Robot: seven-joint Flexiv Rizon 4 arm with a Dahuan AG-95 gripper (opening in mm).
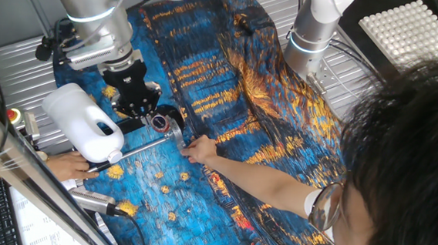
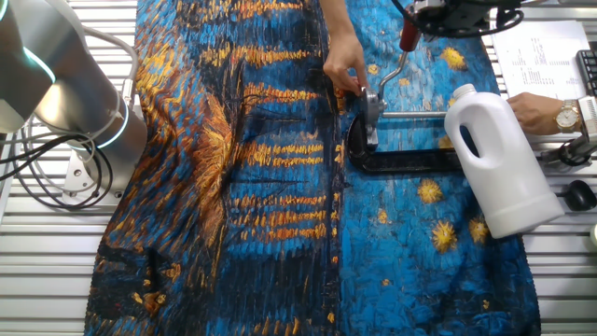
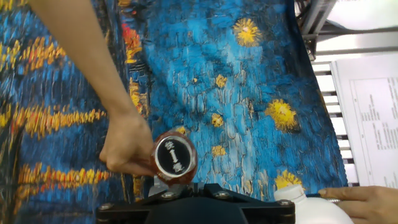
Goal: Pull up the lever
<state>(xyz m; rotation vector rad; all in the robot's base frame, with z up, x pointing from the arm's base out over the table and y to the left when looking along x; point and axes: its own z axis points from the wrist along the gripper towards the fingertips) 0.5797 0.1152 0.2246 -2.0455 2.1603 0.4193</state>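
The lever stands up from the black-and-silver clamp, and its dark red sleeve is at the top. The sleeve also shows in one fixed view and end-on in the hand view, with a round black-and-white cap. My gripper sits right beside the sleeve's end, and its black fingers look closed together with nothing between them. In the hand view the gripper is just below the sleeve. A person's hand holds the clamp's head.
A big white plastic jug lies right of the clamp, steadied by a second hand. A long silver rod runs from the clamp to the jug. A blue and orange painted cloth covers the table. Another robot base stands at the left.
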